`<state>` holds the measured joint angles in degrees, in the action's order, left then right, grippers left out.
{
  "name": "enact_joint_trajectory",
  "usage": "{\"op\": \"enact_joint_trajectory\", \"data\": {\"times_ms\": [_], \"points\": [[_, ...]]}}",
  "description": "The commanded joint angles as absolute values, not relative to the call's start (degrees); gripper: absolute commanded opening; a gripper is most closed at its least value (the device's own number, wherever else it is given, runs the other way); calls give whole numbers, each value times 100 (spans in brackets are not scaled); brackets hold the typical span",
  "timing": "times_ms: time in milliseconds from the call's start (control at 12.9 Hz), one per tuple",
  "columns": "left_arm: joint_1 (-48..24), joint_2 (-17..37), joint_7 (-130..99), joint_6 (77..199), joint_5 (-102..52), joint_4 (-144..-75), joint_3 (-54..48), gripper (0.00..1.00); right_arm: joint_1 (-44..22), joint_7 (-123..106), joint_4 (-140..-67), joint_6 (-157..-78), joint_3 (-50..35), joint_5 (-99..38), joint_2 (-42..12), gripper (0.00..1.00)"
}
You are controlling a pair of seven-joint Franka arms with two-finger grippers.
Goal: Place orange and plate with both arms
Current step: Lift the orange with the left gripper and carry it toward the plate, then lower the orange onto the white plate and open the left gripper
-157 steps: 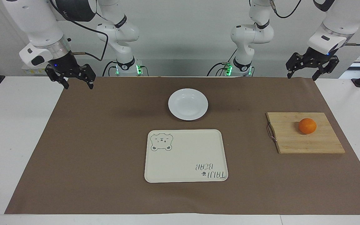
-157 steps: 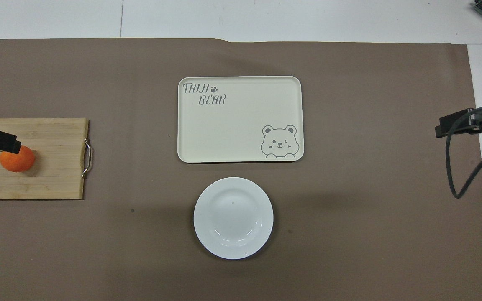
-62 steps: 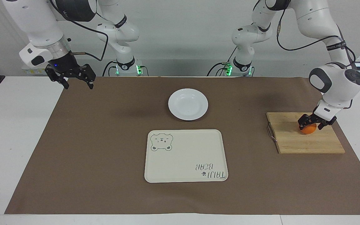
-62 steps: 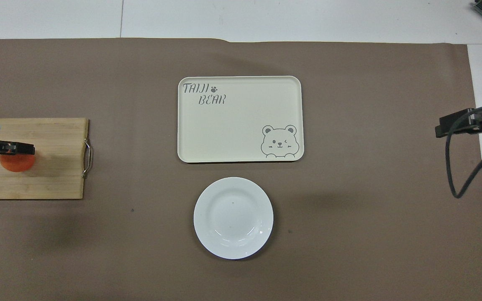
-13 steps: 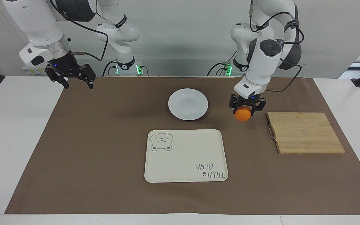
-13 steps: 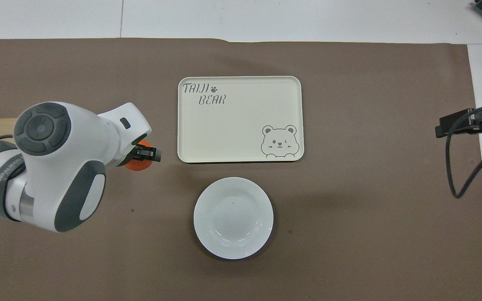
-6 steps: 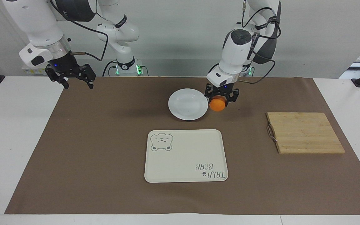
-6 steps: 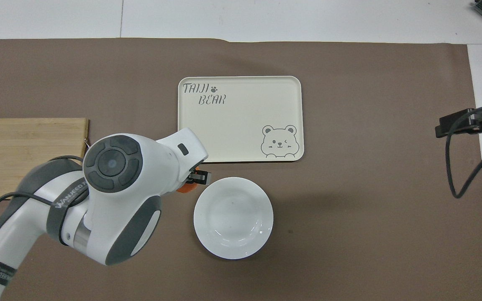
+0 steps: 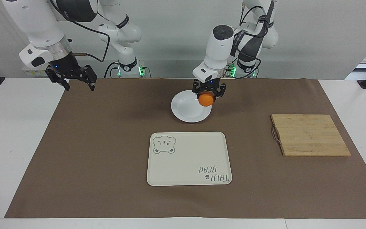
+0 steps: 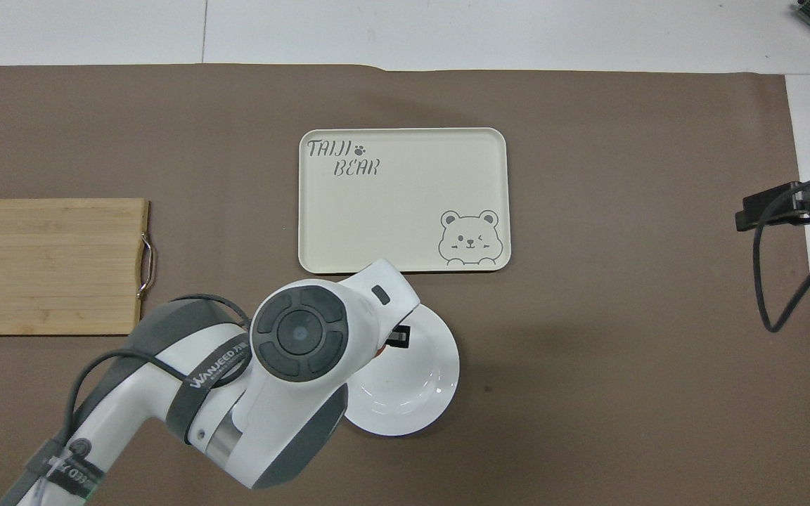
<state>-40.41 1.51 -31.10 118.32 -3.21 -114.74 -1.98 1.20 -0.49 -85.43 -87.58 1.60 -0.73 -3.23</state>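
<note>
Now, upper centre of frame | left gripper [image 9: 208, 94] clamped on orange [image 9: 206, 100] over plate [image 9: 186, 109] rim | should centre, lower gently | right gripper [image 9: 71, 79] waited apart, upper left.

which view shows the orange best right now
The facing view: the orange shows plainly in the left pincer, raised over the plate's edge. In the overhead view the left arm hides nearly all of it.

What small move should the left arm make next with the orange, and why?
Probably carry the orange a little more toward the plate centre, then lower it. The left gripper holds it raised over the plate's rim, not the middle. The right gripper waits.
</note>
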Motion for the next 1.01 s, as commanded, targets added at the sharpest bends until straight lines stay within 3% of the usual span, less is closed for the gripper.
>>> {"op": "enact_joint_trajectory", "data": {"times_ms": [0, 466, 932], "points": [[-4236, 263, -3287, 11856, -369, -11531, -114, 0, 193, 53, -8473, -8736, 184, 18, -343, 100], [-4324, 536, -3270, 12462, -378, -11970, -114, 0, 202, 62, -8814, -8806, 237, 35, -150, 100], [-4429, 826, -3305, 12709, -404, -11979, -132, 0, 193, 53, -9210, -9096, 237, 35, 61, 100]]}}
